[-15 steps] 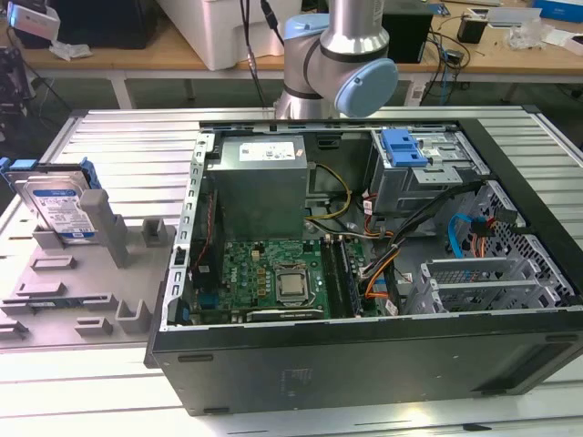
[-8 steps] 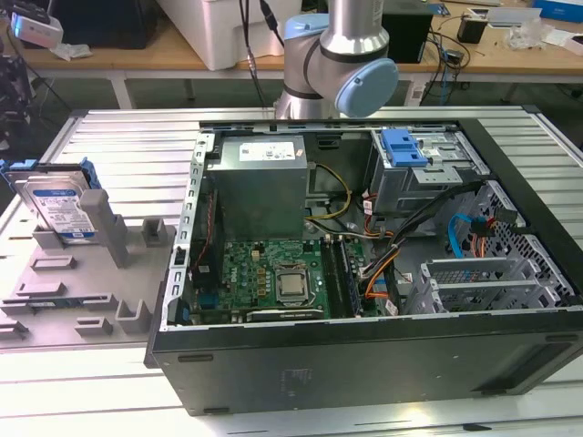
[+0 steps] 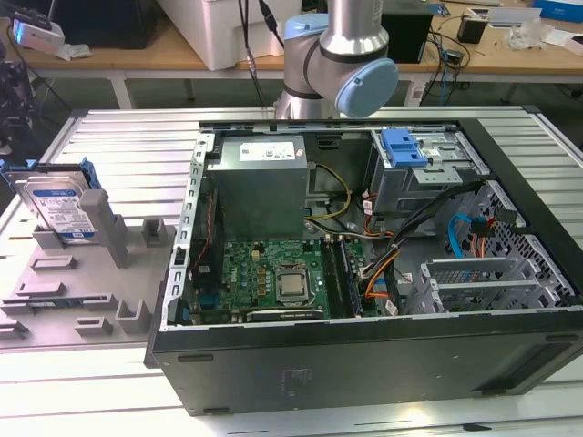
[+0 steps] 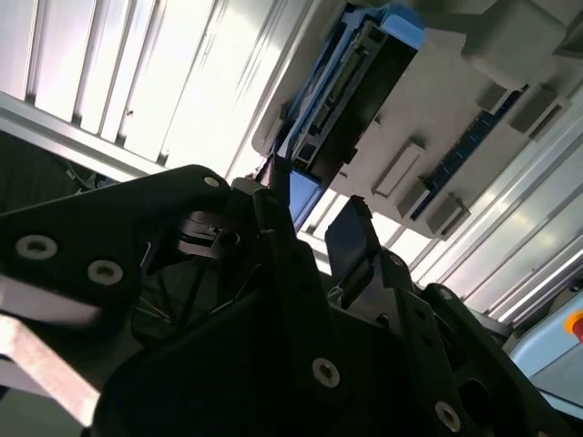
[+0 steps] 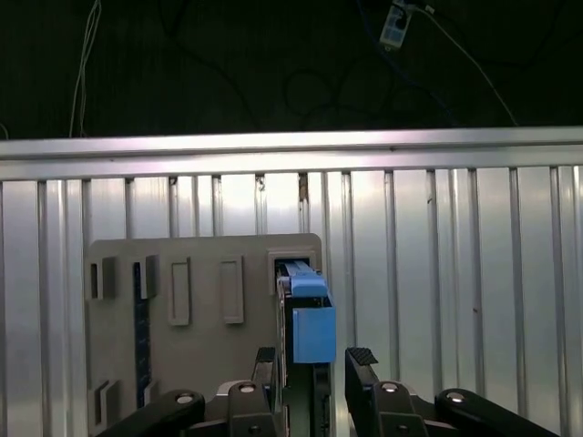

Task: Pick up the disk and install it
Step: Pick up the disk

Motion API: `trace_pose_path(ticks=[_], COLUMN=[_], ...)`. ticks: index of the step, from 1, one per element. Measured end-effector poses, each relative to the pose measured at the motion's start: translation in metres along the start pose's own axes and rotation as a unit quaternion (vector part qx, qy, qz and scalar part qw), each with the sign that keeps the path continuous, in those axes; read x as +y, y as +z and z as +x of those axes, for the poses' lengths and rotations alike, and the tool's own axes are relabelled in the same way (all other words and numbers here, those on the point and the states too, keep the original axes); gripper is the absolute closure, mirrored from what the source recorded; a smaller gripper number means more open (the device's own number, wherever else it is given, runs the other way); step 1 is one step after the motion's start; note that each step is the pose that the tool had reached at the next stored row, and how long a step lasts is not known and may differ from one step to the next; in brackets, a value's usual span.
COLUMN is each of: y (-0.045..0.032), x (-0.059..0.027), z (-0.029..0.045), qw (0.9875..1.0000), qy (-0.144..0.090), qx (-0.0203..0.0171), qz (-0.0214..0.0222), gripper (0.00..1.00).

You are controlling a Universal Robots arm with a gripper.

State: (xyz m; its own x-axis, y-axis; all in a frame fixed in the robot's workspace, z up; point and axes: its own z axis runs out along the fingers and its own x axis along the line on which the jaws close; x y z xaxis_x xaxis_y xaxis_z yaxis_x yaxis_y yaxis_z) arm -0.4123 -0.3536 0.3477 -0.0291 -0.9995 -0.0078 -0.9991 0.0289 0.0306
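The disk (image 3: 60, 206), a silver drive with a white-and-blue label in a blue bracket, stands on edge in a slot of the grey holder (image 3: 100, 273) at the exterior view's left. In both wrist views my gripper (image 5: 312, 358) (image 4: 314, 218) hangs over the disk (image 5: 305, 314) (image 4: 351, 86), open, its two black fingers apart. The disk's blue-edged top lines up with the gap, closer to one finger (image 5: 264, 362). I see no contact with it. The holder (image 5: 200, 364) lies flat beneath.
An open computer case (image 3: 364, 364) fills the middle and right of the ribbed metal table (image 3: 118, 137). Inside are a grey power supply (image 3: 260, 182), a motherboard (image 3: 273, 278), loose cables, and a blue-handled drive cage (image 3: 405, 150). The arm's elbow (image 3: 337, 64) rises behind the case.
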Motion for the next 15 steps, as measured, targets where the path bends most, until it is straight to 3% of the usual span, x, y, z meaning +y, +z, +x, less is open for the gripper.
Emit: trace_pose_path(ticks=[15], y=[0.0097], x=[0.0036], z=[0.0001], qw=[1.0000], qy=[-0.007], qx=[0.0000], qz=[0.0063], gripper=[0.56])
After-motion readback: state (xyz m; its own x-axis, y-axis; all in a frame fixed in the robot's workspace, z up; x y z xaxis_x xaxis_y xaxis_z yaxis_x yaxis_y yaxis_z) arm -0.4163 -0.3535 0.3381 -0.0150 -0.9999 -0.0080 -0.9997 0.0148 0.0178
